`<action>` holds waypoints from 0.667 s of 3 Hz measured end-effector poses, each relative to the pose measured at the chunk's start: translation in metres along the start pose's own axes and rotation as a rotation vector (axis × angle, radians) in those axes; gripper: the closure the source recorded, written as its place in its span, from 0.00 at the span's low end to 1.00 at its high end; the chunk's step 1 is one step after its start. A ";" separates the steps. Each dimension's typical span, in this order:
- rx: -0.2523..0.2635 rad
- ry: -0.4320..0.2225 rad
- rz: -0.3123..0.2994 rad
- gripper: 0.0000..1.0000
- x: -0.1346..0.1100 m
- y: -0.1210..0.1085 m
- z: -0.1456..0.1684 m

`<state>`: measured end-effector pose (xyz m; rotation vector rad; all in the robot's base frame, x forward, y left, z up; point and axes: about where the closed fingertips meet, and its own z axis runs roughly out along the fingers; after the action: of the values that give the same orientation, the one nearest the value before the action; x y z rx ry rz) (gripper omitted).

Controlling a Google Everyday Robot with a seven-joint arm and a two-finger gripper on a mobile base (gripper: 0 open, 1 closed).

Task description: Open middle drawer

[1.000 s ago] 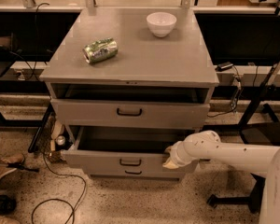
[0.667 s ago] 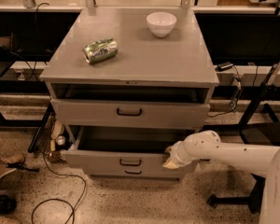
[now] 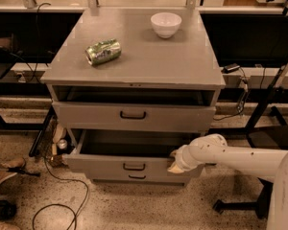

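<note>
At a front corner of the open middle drawer (image 3: pixel 103 164), end effector (image 3: pixel 174 160), grip indiscernible.

We see matt grey metal on the middle drawer (image 3: pixel 105 163), and smooth, pale plastic on the gripper (image 3: pixel 175 161) at its right front corner.

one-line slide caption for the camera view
Gripper at the right end of the pulled-out middle drawer; can and bowl on top.

The one camera is looking down from above and in front, fairly near, framing the tabletop (image 3: pixel 149 61) and middle drawer (image 3: pixel 105 166); the gripper (image 3: pixel 175 161) is sitting at that drawer's right end.
</note>
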<state>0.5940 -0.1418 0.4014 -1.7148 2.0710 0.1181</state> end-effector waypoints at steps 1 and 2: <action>0.000 0.000 0.000 0.34 0.000 0.000 0.000; 0.000 0.000 0.000 0.11 0.000 0.000 0.000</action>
<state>0.5940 -0.1418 0.4013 -1.7148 2.0710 0.1182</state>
